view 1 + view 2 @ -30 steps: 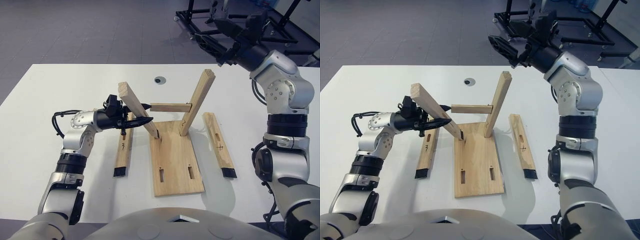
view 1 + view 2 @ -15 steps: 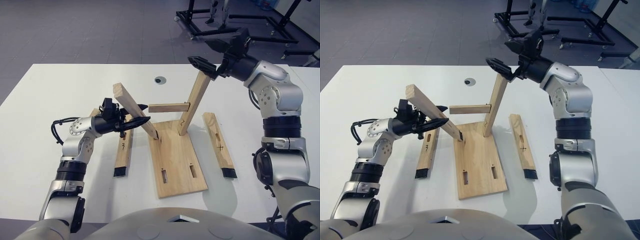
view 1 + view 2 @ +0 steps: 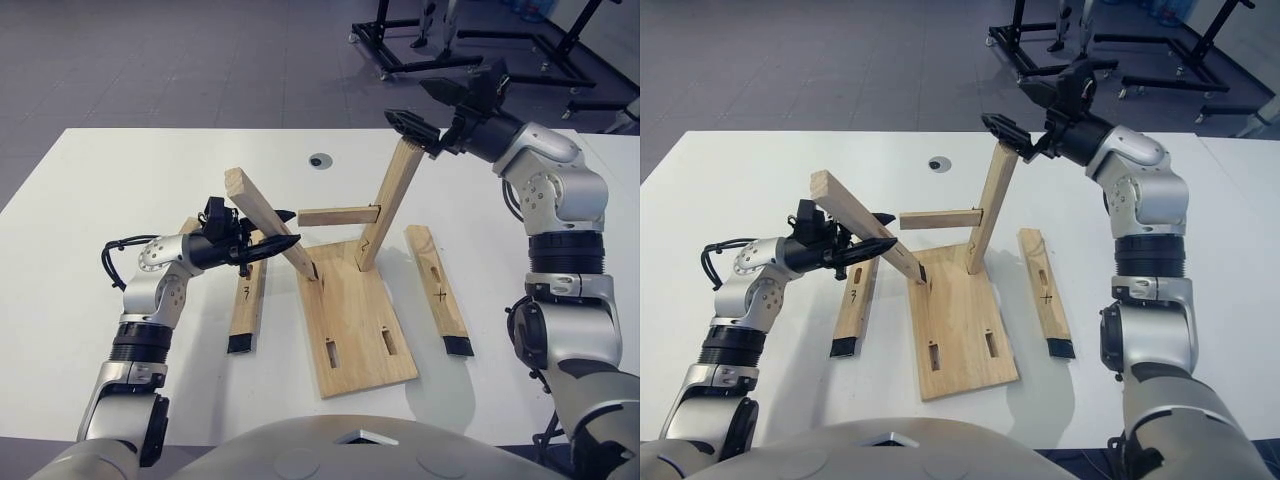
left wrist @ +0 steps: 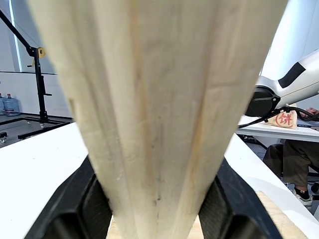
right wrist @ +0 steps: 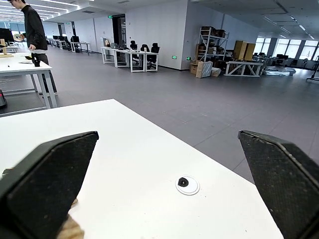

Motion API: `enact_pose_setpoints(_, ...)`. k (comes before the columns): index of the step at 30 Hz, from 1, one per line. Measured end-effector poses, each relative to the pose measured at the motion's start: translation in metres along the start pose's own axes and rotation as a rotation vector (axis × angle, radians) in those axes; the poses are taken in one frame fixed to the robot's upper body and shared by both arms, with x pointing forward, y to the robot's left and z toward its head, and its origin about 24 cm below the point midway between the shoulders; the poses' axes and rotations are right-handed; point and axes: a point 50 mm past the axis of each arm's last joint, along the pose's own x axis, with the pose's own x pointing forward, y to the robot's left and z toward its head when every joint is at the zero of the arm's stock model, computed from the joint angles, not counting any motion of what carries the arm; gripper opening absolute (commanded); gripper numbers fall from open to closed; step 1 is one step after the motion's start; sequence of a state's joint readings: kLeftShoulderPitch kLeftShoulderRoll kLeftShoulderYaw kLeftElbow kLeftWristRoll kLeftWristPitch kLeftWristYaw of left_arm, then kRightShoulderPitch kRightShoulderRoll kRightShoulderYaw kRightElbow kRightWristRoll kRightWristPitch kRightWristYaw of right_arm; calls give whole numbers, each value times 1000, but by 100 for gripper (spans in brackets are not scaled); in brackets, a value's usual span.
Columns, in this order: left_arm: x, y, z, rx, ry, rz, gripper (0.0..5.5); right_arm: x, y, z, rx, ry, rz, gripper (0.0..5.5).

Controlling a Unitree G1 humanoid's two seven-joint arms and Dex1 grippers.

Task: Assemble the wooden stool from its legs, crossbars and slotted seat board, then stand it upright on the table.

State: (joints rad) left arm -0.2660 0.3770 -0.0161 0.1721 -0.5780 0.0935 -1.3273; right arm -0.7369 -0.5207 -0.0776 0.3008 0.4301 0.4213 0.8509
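Observation:
The slotted seat board (image 3: 355,330) lies flat on the white table. Two legs stand in its far slots. The left leg (image 3: 262,210) leans steeply left, and my left gripper (image 3: 272,241) is shut on its middle; in the left wrist view the wood (image 4: 154,99) sits between black fingers (image 4: 75,209). The right leg (image 3: 392,200) leans slightly right, with a crossbar (image 3: 338,215) sticking out toward the left leg, its free end short of it. My right gripper (image 3: 440,108) is open at that leg's top end, one finger (image 3: 412,125) close beside it.
Two more legs lie flat on either side of the board, one on the left (image 3: 247,300), one on the right (image 3: 438,288). A round grommet (image 3: 319,160) sits in the table at the back. Black metal frames (image 3: 470,45) stand on the floor beyond.
My right gripper has swung down and left from high behind the table to the right leg's top. The left gripper and its leaning leg shifted slightly left.

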Motion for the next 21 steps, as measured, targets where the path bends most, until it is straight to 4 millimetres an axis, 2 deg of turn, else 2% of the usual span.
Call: enact_pose_setpoints(21,3,13,-6,-63,-2,18,201,2,5,3,-59,23,17,517)
